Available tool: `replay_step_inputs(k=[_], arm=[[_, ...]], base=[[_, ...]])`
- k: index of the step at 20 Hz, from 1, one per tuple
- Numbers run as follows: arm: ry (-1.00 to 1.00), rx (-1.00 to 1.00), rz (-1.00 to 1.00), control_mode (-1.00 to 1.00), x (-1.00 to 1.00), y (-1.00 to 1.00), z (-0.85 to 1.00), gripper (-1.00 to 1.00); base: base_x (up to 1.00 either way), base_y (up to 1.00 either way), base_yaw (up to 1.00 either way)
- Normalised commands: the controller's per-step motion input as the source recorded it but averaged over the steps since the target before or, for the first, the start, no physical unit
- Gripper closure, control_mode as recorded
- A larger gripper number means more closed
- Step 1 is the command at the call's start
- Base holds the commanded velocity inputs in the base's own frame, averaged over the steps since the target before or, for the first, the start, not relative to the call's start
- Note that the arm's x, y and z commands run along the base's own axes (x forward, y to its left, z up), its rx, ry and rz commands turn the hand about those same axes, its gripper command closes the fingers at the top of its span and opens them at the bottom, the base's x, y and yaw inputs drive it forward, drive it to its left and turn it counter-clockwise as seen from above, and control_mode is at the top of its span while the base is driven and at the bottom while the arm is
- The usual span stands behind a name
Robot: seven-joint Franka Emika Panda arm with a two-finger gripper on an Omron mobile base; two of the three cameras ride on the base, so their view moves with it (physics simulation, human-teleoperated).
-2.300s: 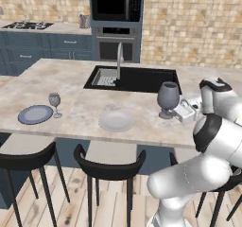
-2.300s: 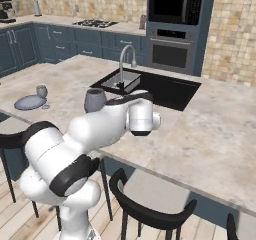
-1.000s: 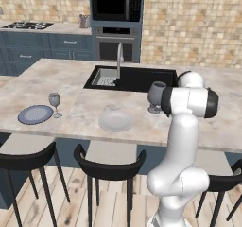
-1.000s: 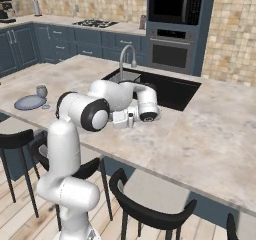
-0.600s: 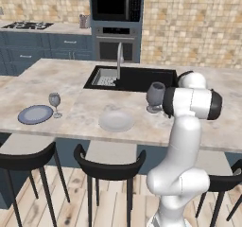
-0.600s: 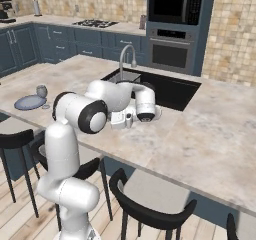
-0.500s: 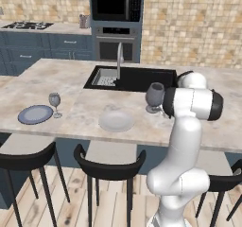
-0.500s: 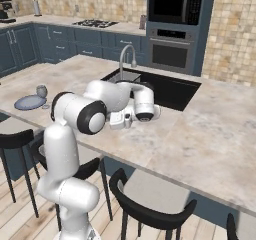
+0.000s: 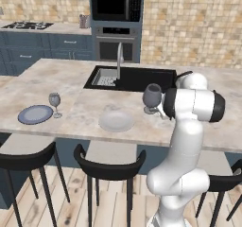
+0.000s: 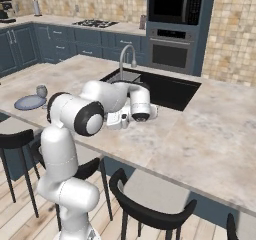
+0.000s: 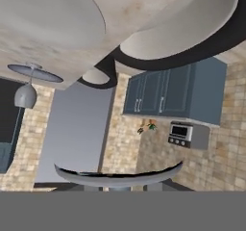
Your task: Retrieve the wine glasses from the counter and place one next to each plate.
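Holding the dark grey goblet by its stem, or so it looks: my claw sits behind my white forearm, so I cannot tell for certain whether the jaws are clamped on it or merely beside it. Compared with two seconds back, the goblet has shifted only a short way left along the island top, to just in front of the black sink's near right corner, and my arm has folded up tall from its earlier low crouch; over the last half second nothing has shifted. Goblet: opaque, matte, wide rounded bowl on a short stem, upright, near the pale plate, which lies in front of the sink. That plate is whitish-grey, flat, round, smooth. Well apart from the sink, toward the island's end, lies the blue-grey plate, rimmed and glossy, with the clear glass standing just beside it, slim and transparent. Island top is beige marbled stone with a soft sheen; sink is a matte black rectangle with a curved metal tap. In the hand view the pale plate appears inverted.
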Motion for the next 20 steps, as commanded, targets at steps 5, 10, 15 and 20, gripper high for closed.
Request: replay_step_inputs(k=[5,10,15,20], arm=[[0.03,-0.04,0.0,-1.0,0.06,0.0,-0.1,1.0],[0.0,-0.04,0.0,-1.0,0.0,0.0,-0.18,1.0],[0.0,-0.03,0.0,-1.0,0.05,0.0,-0.21,1.0],[0.0,-0.01,0.0,-1.0,0.27,0.0,-0.23,1.0]], base=[[0.0,0.0,0.0],[0.0,0.0,0.0],[0.0,0.0,0.0],[0.0,0.0,0.0]])
